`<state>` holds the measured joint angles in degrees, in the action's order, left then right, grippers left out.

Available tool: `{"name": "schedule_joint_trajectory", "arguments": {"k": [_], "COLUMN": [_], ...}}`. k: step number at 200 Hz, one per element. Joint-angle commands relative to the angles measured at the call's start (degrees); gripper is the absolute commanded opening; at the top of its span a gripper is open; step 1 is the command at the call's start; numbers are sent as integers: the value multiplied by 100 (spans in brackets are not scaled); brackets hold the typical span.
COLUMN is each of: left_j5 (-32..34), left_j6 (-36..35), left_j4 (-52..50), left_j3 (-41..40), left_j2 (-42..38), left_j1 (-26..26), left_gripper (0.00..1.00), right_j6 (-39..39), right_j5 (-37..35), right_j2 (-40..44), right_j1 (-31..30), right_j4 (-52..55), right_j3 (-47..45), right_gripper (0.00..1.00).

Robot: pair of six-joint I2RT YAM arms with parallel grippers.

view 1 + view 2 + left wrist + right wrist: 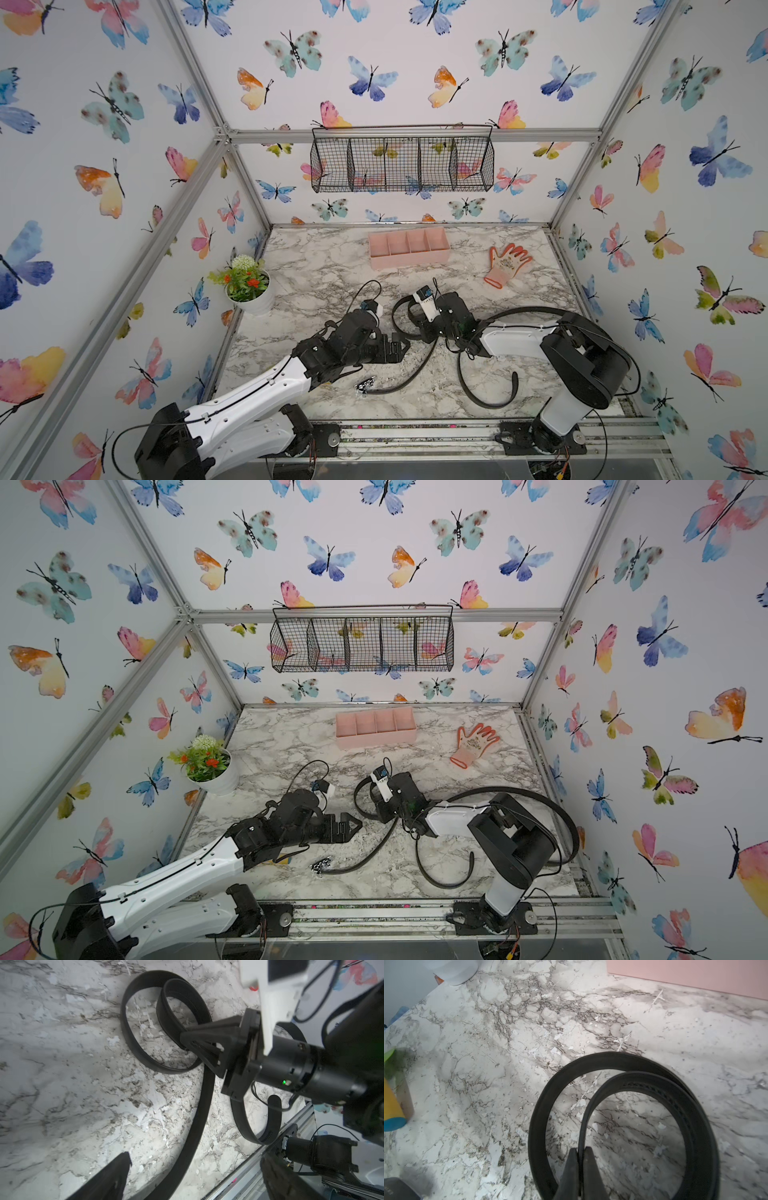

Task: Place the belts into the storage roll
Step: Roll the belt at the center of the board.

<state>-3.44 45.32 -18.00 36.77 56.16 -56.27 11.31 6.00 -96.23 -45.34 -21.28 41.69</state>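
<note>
The pale pink storage roll (pixel 409 261) (pixel 376 741) stands at the back of the marble table with nothing in its compartments. One black belt (pixel 194 1130) runs from its silvery buckle (pixel 365 386) up to a loose coil (pixel 537 1126). My right gripper (pixel 580 1149) (pixel 185 1040) is shut on the inner turn of that coil, low over the table. My left gripper (pixel 401 348) (pixel 193 1180) is open beside the coil, with the belt's strap lying on the table between its fingers. The second belt (pixel 486 405) (pixel 274 1118) loops near the front edge and passes under the right arm.
An orange-and-white glove (pixel 505 264) lies to the right of the storage roll. A white pot of flowers (pixel 249 291) stands at the table's left edge. A black wire basket (pixel 401 166) hangs on the back wall. A metal rail (pixel 415 428) runs along the front.
</note>
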Motion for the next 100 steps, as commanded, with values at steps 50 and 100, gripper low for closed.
{"name": "schedule_joint_trajectory", "arguments": {"k": [50,100], "left_j5": [2241,2501], "left_j6": [114,-904], "left_j4": [-493,-280], "left_j3": [250,401], "left_j2": [1472,2236], "left_j1": [-1836,-1817], "left_gripper": [100,91], "right_j6": [72,65], "right_j5": [423,510], "right_j2": [-11,-18], "right_j1": [166,167], "right_j4": [155,169], "right_j3": [-58,-162], "right_gripper": [4,3]}}
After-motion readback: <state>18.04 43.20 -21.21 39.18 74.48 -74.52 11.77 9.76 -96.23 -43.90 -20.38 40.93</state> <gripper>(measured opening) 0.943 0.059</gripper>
